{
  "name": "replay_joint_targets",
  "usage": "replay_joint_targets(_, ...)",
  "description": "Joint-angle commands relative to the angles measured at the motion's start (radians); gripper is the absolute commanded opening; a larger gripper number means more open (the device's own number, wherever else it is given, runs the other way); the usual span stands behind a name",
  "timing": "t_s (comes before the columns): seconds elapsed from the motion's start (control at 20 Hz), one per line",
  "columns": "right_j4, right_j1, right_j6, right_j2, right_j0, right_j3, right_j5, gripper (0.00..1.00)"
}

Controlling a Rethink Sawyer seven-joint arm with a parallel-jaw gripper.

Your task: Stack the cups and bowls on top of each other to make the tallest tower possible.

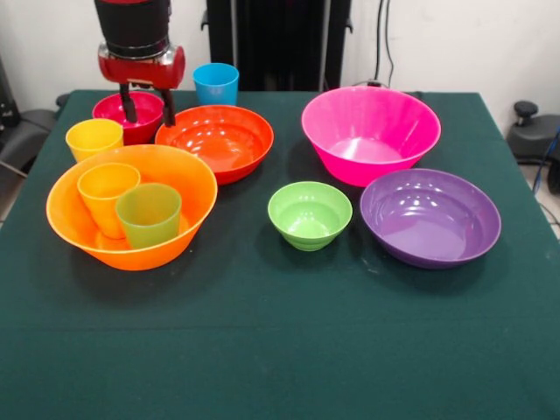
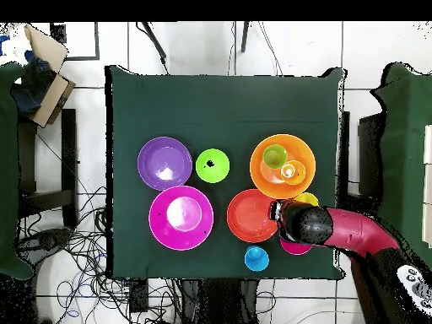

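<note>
The large orange bowl (image 1: 191, 185) at front left holds an orange cup (image 1: 105, 194) and a green cup (image 1: 149, 215), both upright side by side. A yellow cup (image 1: 93, 137) stands just behind it, and a blue cup (image 1: 216, 84) stands at the back. My gripper (image 1: 148, 115) is open and empty. One finger is over the small crimson bowl (image 1: 112, 112) and the other is by its right rim, next to the red-orange bowl (image 1: 217, 140). The pink bowl (image 1: 370, 133), the light green bowl (image 1: 310, 214) and the purple bowl (image 1: 430, 217) stand apart on the right.
In the overhead view my arm (image 2: 354, 236) reaches in from the lower right and covers most of the crimson bowl (image 2: 295, 249). The green tablecloth (image 1: 262, 350) covers the table. Cables and furniture lie beyond the table edges.
</note>
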Motion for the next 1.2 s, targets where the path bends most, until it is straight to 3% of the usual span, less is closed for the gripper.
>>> replay_joint_targets(0.05, -0.111, 0.012, 0.128, -0.108, 0.089, -0.013, -0.118, 1.00)
replay_joint_targets(0.25, -0.097, 0.087, 0.109, -0.117, 0.104, -0.059, -0.116, 1.00)
replay_joint_targets(0.6, -0.131, 0.139, 0.051, -0.137, 0.115, -0.083, -0.159, 1.00)
replay_joint_targets(0.8, -0.154, 0.136, 0.027, -0.153, 0.119, -0.086, -0.172, 1.00)
replay_joint_targets(1.2, -0.148, 0.012, -0.059, -0.124, 0.085, -0.051, -0.072, 1.00)
